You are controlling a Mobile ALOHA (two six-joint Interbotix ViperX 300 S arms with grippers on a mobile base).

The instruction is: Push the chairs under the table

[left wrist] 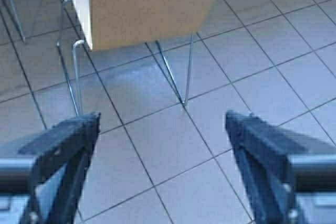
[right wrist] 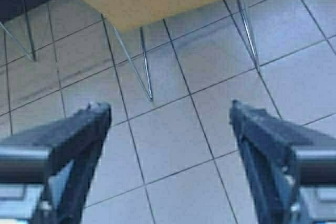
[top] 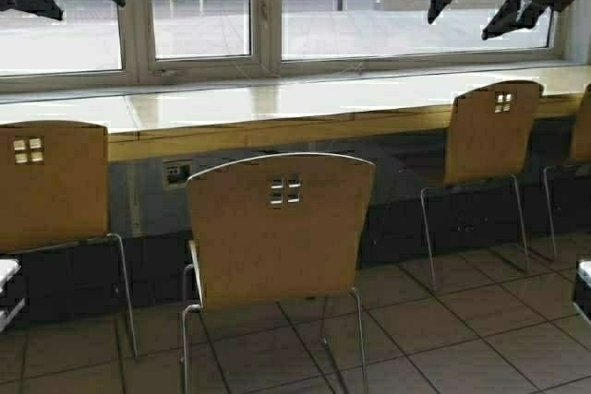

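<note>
the nearest chair [top: 280, 228] stands on the tiled floor [top: 443, 320], pulled back from the counter [top: 305, 99] with its backrest facing the robot. both arms are raised high: the left pincer [left wrist: 161, 129] and the right pincer [right wrist: 170, 121] each hang spread wide and hold nothing, and that chair sits below and ahead of them, well apart from either. a second chair [top: 53, 182] stands at the counter's left part and a third chair [top: 489, 131] toward its right end, tucked closer to the front edge. a fourth chair [top: 582, 126] shows at the far right.
</note>
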